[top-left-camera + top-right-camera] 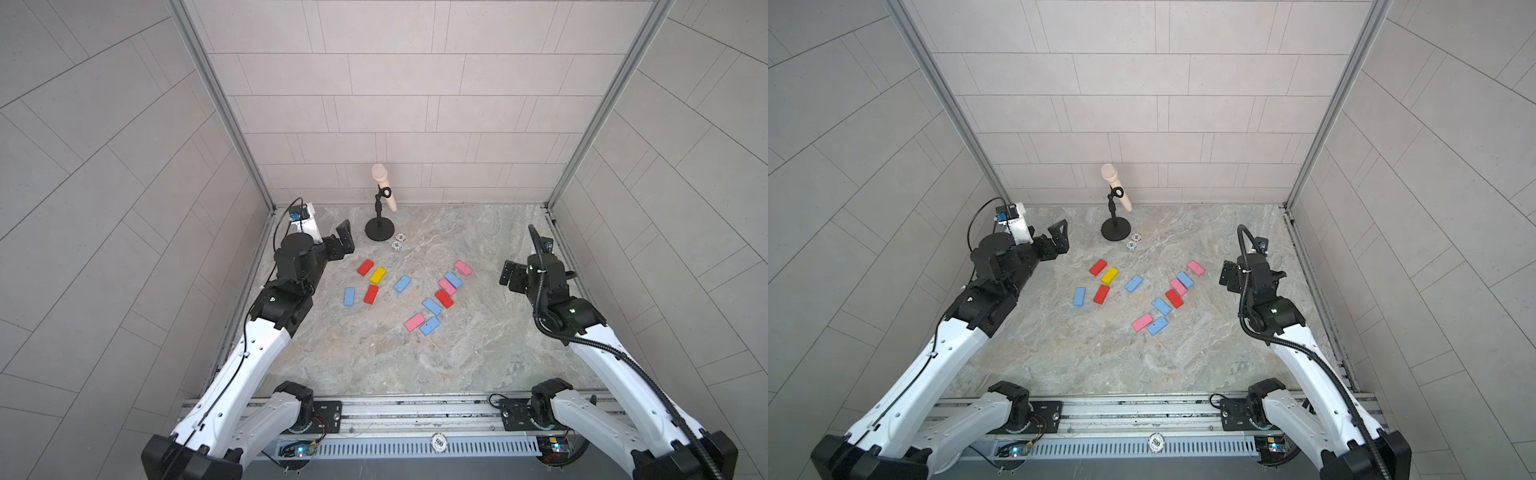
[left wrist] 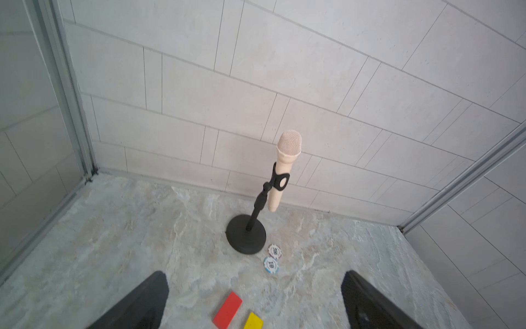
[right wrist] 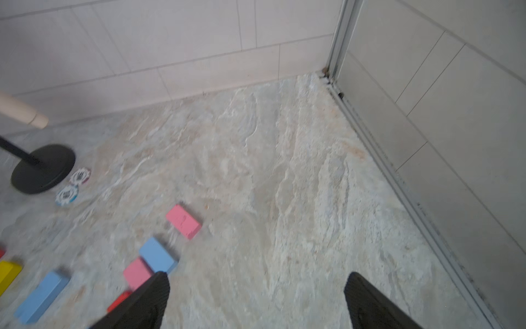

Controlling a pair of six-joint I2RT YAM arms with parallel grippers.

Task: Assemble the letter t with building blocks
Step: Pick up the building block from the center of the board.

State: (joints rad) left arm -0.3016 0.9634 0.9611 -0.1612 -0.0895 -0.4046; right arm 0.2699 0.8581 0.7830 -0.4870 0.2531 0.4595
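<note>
1. while every one lies flat on the counter [image 1: 365, 357], the building blocks [image 1: 402, 284] are scattered about its middle: a yellow block [image 1: 377, 276] among reds and blues on the left, a diagonal run of pink, blue and red on the right.
2. left claw [image 2: 255, 274] hangs spread and empty, back-left of the yellow block.
3. right claw [image 3: 258, 275] hangs spread and empty, right of the farthest pink block [image 3: 183, 222].
4. a microphone stand [image 1: 379, 230] and two poker chips [image 1: 399, 242] sit behind them.
</note>
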